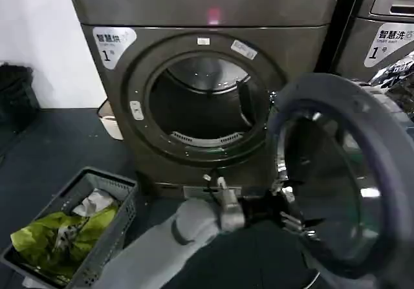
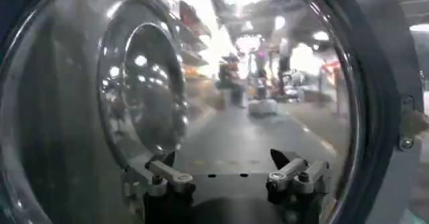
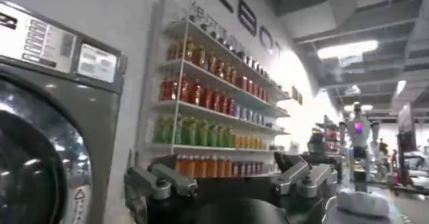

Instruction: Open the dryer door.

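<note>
Dryer door (image 1: 388, 147) swung open; left gripper (image 1: 294, 218) spread wide at its inner glass. Floor basket (image 1: 119, 202) holds green laundry (image 1: 61, 234).

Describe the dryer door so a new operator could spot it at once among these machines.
Start at the big grey dryer with its dark round drum opening. The dryer door hangs swung open on the robot's right of that opening, its grey plastic inner rim and domed glass facing the camera, with the left pincer at its lower edge. Unlike the neighbouring machine behind it, this door stands wide open.
</note>
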`<state>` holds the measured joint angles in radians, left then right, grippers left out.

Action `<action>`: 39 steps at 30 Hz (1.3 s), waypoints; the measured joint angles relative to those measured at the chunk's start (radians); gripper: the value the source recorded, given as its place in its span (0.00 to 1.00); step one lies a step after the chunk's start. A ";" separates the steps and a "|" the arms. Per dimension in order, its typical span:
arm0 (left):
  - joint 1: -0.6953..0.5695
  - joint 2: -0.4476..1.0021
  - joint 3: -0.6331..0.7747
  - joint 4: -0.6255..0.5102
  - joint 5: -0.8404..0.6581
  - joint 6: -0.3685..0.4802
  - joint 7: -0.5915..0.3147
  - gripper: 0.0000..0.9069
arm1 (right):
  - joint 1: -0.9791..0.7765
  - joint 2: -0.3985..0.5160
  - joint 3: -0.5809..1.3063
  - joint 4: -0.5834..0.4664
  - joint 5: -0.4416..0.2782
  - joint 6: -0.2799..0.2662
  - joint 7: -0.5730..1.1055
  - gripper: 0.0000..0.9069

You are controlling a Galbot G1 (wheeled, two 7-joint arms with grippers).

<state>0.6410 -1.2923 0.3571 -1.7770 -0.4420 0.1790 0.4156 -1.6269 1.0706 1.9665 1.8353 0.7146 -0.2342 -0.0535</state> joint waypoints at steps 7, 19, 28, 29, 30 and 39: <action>-0.039 -0.107 0.046 0.087 0.012 -0.032 -0.028 1.00 | 0.000 -0.017 0.033 -0.019 0.011 0.006 -0.002 1.00; -0.089 -0.249 0.066 0.249 0.008 -0.071 -0.069 1.00 | -0.016 -0.029 0.081 -0.028 0.013 0.004 0.004 1.00; -0.129 -0.316 0.077 0.345 0.052 -0.110 -0.101 1.00 | -0.021 -0.022 0.098 -0.027 0.018 0.010 0.001 1.00; -0.134 -0.318 0.077 0.358 0.060 -0.120 -0.108 1.00 | -0.021 -0.021 0.098 -0.027 0.020 0.010 0.000 1.00; -0.145 -0.317 0.077 0.374 0.068 -0.132 -0.112 1.00 | -0.021 -0.019 0.098 -0.027 0.020 0.010 0.000 1.00; -0.182 -0.317 0.085 0.441 0.092 -0.151 -0.144 1.00 | -0.019 -0.020 0.097 -0.036 0.020 0.013 -0.003 1.00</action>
<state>0.4588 -1.6092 0.4418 -1.3365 -0.3504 0.0283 0.2714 -1.6455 1.0504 2.0633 1.7994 0.7343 -0.2208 -0.0568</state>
